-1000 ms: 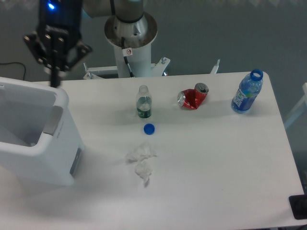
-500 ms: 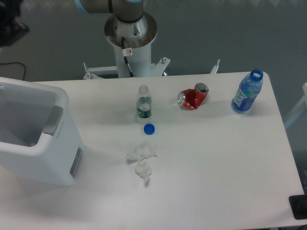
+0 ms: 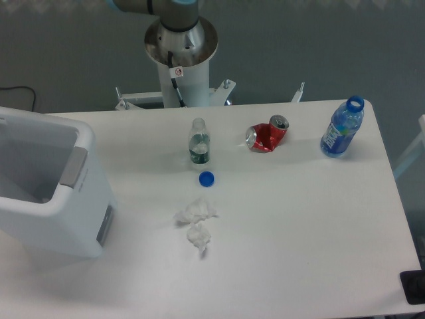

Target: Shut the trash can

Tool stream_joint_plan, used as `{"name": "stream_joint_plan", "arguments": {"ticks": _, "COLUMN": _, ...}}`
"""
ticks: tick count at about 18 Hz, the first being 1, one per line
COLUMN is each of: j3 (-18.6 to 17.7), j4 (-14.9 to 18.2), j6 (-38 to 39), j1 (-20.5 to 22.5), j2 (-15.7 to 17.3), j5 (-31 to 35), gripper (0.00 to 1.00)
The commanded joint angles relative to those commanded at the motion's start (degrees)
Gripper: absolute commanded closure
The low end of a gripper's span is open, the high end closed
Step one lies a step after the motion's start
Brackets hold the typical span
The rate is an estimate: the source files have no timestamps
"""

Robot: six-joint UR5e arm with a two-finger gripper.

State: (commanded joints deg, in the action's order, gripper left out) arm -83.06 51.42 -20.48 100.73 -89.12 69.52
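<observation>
Standing at the left edge of the surface (image 3: 299, 219), the trash can (image 3: 50, 199) is seen with its top open and its inside exposed, so the closing step is judged not yet done. The gripper is out of frame, so its state cannot be told; the lid itself cannot be made out and must be reached and brought down over the opening

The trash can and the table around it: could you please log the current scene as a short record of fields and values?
trash can: far left of the table, top open, inside visible, grey latch on its right rim
gripper: out of the frame
robot base: behind the table's far edge
clear bottle: upright, uncapped, table centre
blue cap: lies just in front of that bottle
crushed red can: on its side
blue bottle: upright, capped, far right
crumpled tissue: loose, nearer the front edge
</observation>
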Motion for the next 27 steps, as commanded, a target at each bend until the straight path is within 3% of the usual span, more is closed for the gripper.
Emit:
{"name": "stream_joint_plan", "arguments": {"ticks": 4, "j3": 0.00, "j4": 0.17, "j6": -0.35, "j1": -2.21, "j2": -0.97, "j5": 1.14, "gripper": 0.96}}
{"name": "stream_joint_plan", "arguments": {"ticks": 27, "j3": -1.05, "j4": 0.62, "j6": 1.93, "j1": -0.98, "j2": -1.76, "j5": 8.70, "gripper": 0.96}}
